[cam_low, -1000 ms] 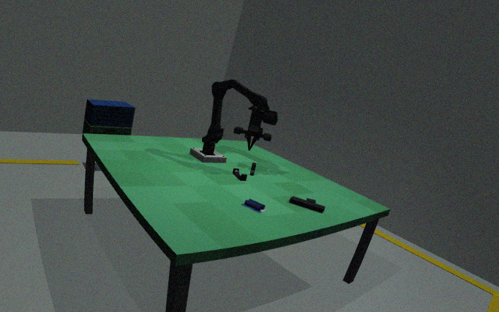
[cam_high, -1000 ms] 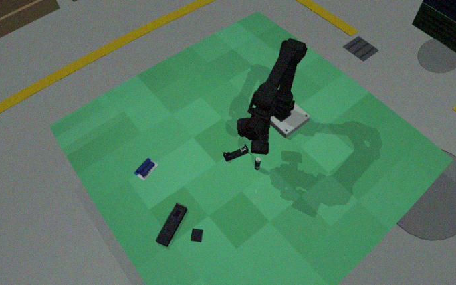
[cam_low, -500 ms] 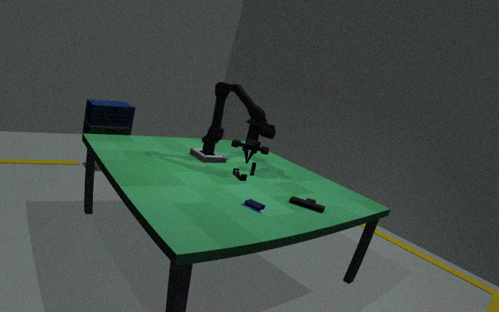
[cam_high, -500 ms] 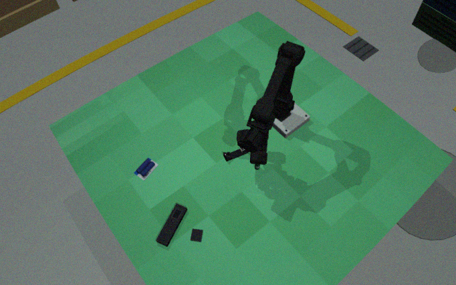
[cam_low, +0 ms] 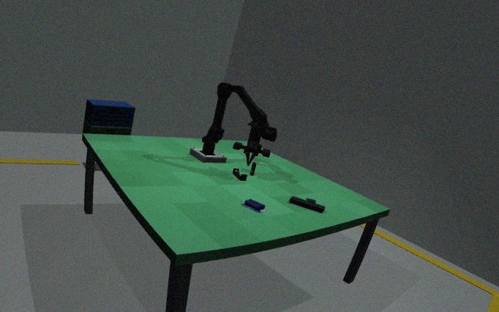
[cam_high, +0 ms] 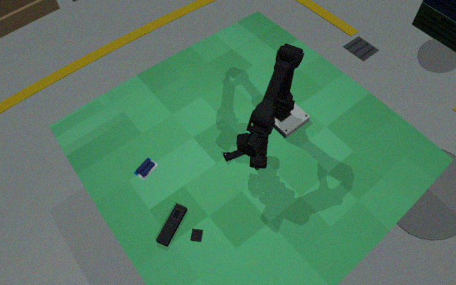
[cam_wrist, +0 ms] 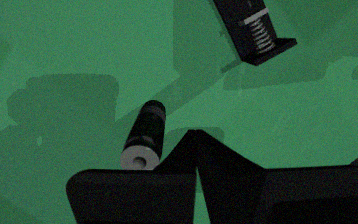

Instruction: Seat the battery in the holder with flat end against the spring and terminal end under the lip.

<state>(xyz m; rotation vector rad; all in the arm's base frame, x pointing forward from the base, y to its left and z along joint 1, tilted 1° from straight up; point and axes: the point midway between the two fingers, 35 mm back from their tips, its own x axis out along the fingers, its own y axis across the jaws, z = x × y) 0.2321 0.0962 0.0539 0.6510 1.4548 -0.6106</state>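
The black battery (cam_low: 253,168) (cam_wrist: 148,127) stands upright on the green table, its pale ringed end facing up. The black holder (cam_high: 234,154) (cam_low: 238,174) (cam_wrist: 237,27) lies on the table a short way from it, with its spring visible at the near end in the wrist view. Its far end is cut off there. No battery shows in the visible part of the holder. My gripper (cam_low: 248,164) (cam_wrist: 194,136) is shut and empty, its fingertips pointing down above the table beside the battery. In the top view the arm hides the fingertips, the battery and part of the holder.
A blue double-cylinder item (cam_high: 145,167) (cam_low: 254,204) with a white part lies farther out on the table (cam_high: 173,166) (cam_low: 205,232). A long black remote-like object (cam_high: 170,226) (cam_low: 305,204) lies beyond, with a small dark square (cam_high: 196,235) beside it.
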